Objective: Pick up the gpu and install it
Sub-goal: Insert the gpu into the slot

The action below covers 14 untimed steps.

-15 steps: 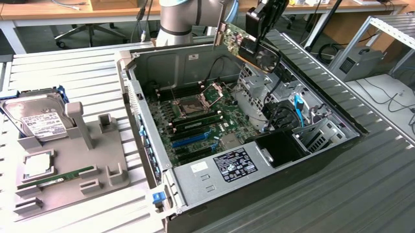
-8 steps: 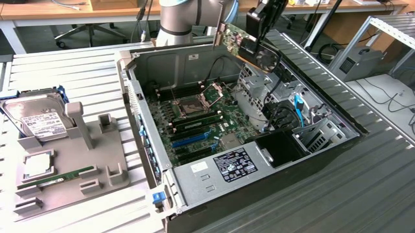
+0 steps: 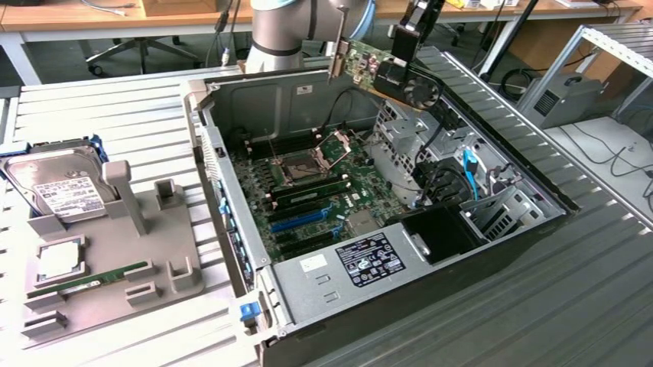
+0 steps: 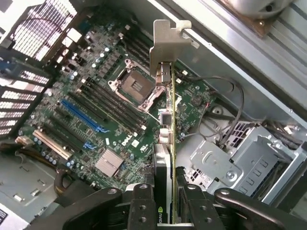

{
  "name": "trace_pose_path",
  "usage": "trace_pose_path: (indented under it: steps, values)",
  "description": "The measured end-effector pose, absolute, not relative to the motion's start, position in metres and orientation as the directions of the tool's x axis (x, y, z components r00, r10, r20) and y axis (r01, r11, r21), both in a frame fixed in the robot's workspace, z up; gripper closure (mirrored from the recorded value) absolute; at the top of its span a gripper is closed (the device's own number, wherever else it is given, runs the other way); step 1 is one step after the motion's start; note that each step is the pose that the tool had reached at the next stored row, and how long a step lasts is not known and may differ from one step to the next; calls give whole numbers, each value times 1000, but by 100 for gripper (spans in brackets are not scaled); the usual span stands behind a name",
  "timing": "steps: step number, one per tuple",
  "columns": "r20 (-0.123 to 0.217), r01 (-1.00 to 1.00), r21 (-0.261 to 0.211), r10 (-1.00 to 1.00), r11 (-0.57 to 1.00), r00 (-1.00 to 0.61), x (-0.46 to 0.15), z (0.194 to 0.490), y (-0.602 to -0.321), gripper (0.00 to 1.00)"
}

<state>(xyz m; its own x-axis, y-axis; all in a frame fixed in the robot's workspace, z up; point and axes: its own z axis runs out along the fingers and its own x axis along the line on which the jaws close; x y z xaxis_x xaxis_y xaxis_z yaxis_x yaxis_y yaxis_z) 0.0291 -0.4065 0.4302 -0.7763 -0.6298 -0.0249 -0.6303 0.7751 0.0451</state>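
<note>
Evidently the end effector (image 4: 164, 211) clamps the gpu (image 3: 393, 76) by one long edge, bracket (image 4: 165, 45) outward. That keeps the card edge-down at the case's (image 3: 255, 99) twelve o'clock in the exterior view, above the motherboard (image 3: 306, 183).

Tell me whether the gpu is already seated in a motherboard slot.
No: the gpu hangs in the gripper above the open computer case, clear of the motherboard.

Probably a lab: wooden desks (image 3: 61, 14), aluminium-slat bench (image 3: 102, 115) (1 opened PC (image 3: 260, 103)).
</note>
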Motion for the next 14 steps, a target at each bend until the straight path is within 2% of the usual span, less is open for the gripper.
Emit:
trace_pose_path:
  steps: [14]
  values:
    - [-25, -809, 45, -809, 587, -588, 29, 430, -407, 73]
